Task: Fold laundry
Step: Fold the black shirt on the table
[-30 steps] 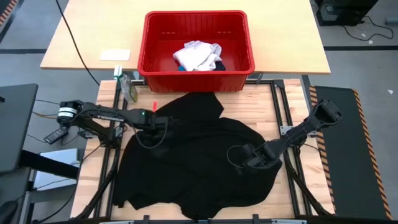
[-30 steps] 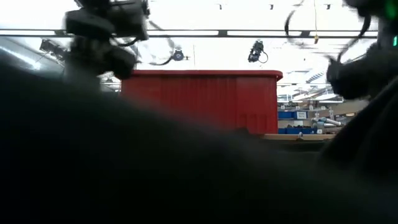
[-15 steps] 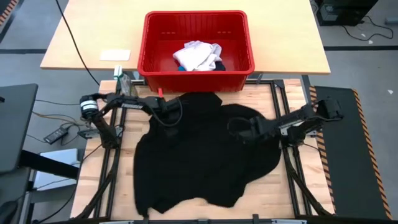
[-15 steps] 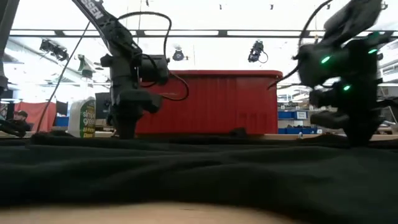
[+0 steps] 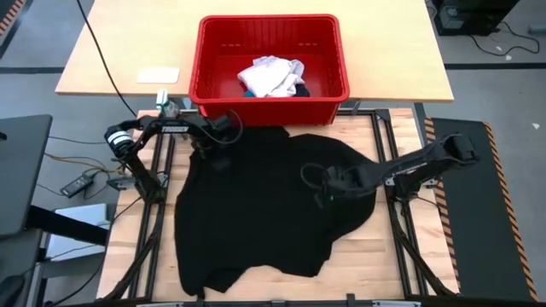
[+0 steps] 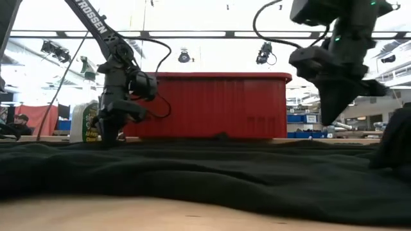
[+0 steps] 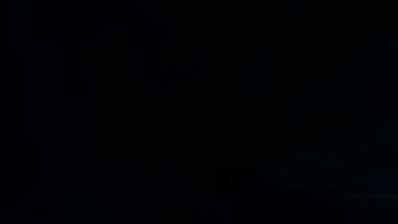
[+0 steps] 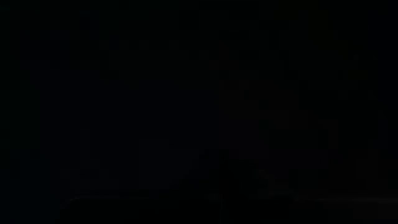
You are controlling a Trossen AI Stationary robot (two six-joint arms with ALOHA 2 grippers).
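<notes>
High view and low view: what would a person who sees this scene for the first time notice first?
A large black shirt lies spread over most of the wooden table. The left gripper is down on it at its far left edge, the right gripper is raised above its right part. Behind stands a red basket with a white garment inside.

1. The large black shirt point(image 5: 264, 205) lies spread and rumpled across the desk point(image 5: 388, 273).
2. A crumpled white garment point(image 5: 269, 75) and a small blue piece point(image 5: 247, 93), barely visible, sit in the red basket point(image 5: 205, 60).
</notes>
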